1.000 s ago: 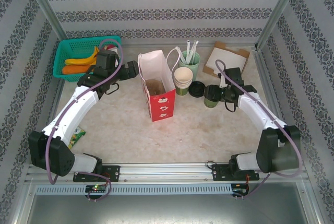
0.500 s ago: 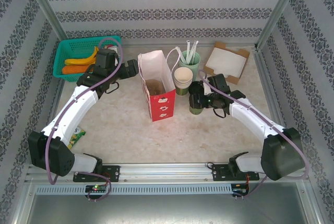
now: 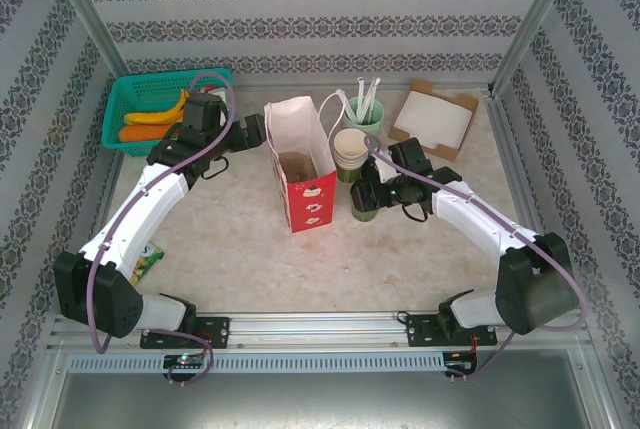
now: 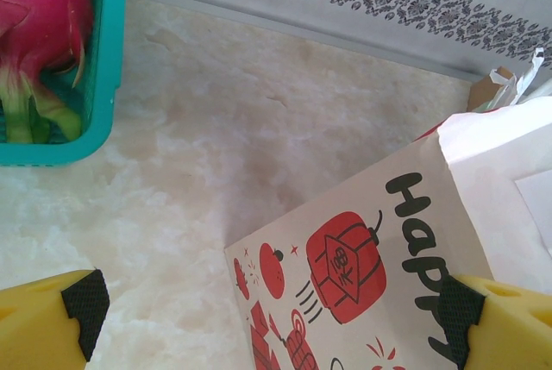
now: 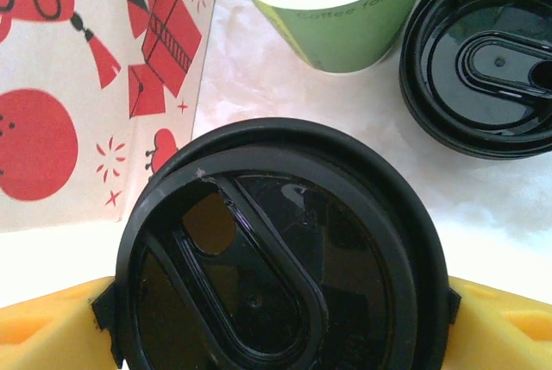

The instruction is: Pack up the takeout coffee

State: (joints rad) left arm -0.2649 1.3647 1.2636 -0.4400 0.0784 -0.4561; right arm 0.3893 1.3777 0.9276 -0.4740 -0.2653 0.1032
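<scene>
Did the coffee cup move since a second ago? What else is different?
Yes. The right gripper, closed around the takeout coffee, carried it left across the table, from the right of the loose black lid to close beside the paper bag. The left gripper stayed open on the bag's other side. The bag, the cup stack and the basket did not move.

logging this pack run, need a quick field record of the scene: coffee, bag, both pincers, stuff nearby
takeout coffee: black lid on, beside the bag, not in it
paper bag: upright, mouth open
right pincer: opening around the coffee, a finger on either side
left pincer: open, close to the bag's top edge
nearby: loose black lid, stack of paper cups, teal basket
</scene>
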